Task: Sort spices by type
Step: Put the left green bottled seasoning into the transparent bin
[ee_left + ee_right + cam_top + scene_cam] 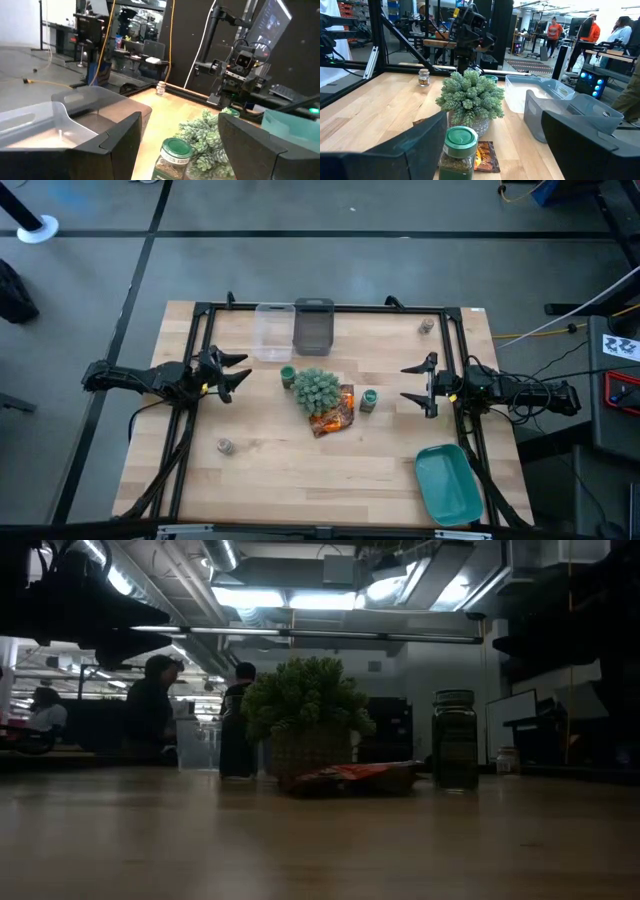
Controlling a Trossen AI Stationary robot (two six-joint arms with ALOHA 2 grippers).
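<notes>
Two green-lidded spice jars stand upright on the table: one [288, 376] just left of the spiky pale-green ball [316, 388], one [368, 400] to its right, beside the orange snack packet [335, 412]. One grey-brown jar [427, 326] stands near the far right corner and another [224, 445] at the near left. My left gripper [235, 375] is open and level, pointing at the left green jar [172, 157] without touching it. My right gripper [415, 385] is open and faces the right green jar [459, 150], also apart from it.
A clear bin [272, 330] and a grey bin [313, 327] sit side by side at the far edge. A teal tray [448, 483] lies at the near right corner. A black frame [330, 308] runs along the table's sides. People show in the room beyond.
</notes>
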